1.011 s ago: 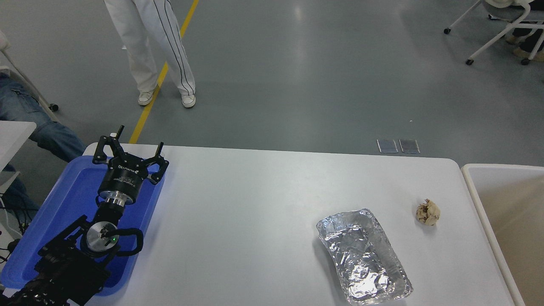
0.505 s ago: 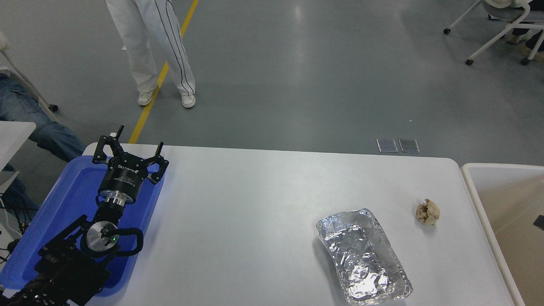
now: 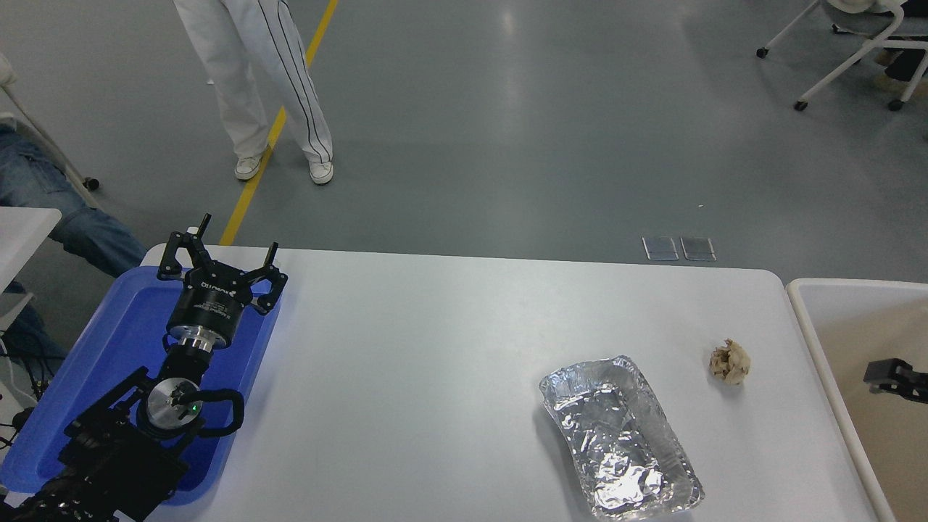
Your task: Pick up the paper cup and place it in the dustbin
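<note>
Beige-lined dustbin has only the right pincer above it, grip unclear.

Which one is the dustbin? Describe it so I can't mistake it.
Start at the white table and follow it to its right end. Just past that edge stands the dustbin, a large white bin with a rounded rim and beige inside, cut off by the picture's right border. Unlike the flat blue tray at the far left, it is deep and white.
</note>
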Robot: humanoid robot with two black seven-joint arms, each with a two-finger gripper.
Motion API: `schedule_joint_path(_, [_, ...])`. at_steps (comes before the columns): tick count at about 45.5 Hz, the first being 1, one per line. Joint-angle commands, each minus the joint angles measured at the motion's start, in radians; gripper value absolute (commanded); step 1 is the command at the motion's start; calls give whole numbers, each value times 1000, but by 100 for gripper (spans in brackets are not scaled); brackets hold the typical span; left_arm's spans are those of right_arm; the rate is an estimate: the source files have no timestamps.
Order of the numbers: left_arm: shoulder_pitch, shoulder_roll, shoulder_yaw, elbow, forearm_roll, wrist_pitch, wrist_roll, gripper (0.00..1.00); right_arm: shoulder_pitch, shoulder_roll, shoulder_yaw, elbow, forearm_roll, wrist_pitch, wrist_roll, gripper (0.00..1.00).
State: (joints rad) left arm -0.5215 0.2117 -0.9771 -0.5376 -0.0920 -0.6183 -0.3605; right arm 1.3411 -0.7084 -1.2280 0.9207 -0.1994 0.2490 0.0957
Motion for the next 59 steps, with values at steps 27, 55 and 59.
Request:
schedule_joint_path(27, [0,0,0,1,0,-1,0,100,619,334,-194,303,-3,536,-1,100])
schedule_joint_path(55, [0,0,0,1,0,0,0,100,984,434,-142,451,-3,536,-1,100])
schedule_joint_path(59, [0,0,0,1,0,0,0,100,987,440,-140,451,-9,536,-1,100])
